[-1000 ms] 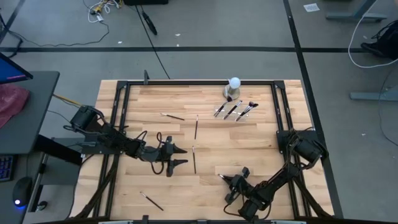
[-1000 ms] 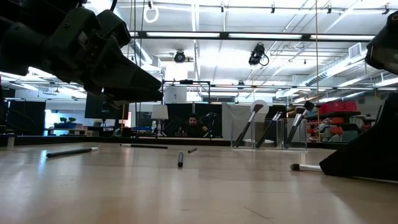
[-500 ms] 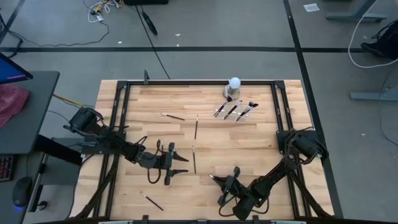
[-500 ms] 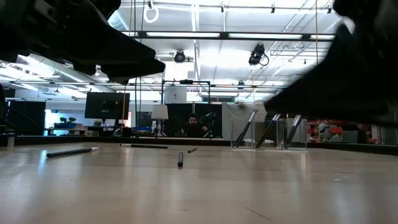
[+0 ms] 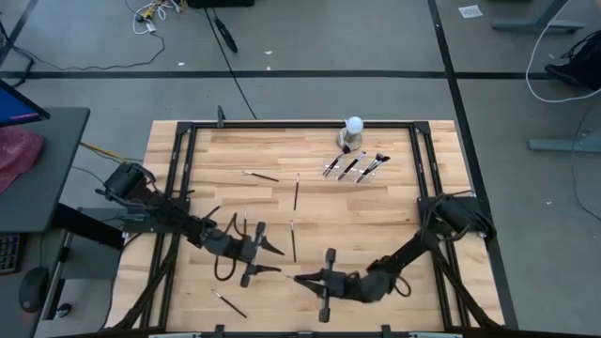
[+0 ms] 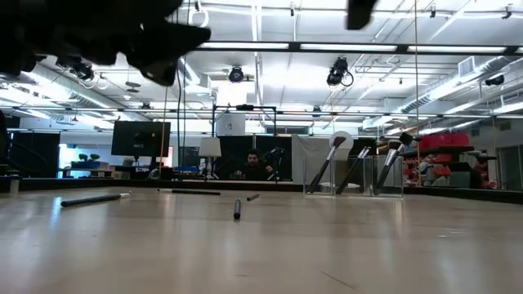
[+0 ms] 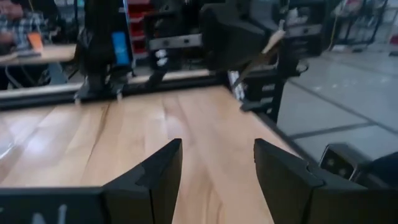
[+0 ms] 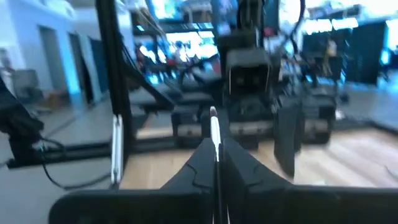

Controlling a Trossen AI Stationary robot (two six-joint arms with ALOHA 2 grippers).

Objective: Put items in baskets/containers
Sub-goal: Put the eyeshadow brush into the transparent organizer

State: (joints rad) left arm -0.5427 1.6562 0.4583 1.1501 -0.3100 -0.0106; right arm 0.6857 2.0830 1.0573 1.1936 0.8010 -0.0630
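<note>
Pale-tipped slim brush (image 8: 214,134) sticks straight out from the closed right gripper (image 5: 302,278) toward the left; left gripper (image 5: 272,260), fingers apart, hovers empty over plank table (image 5: 376,216).

Table (image 5: 394,202): pale wood planks, streaked grain, framed in black rails. Brushes (image 5: 357,166): dark handles, silver ferrules, tips dark or pale (tray (image 6: 353,174) around them clear). Ball (image 5: 354,124): white, on grey base. Both arms black. Cloth (image 5: 17,155) at side desk: pink.

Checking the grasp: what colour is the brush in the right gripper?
Brush looks pale; right gripper is shut on it. Right wrist view.
</note>
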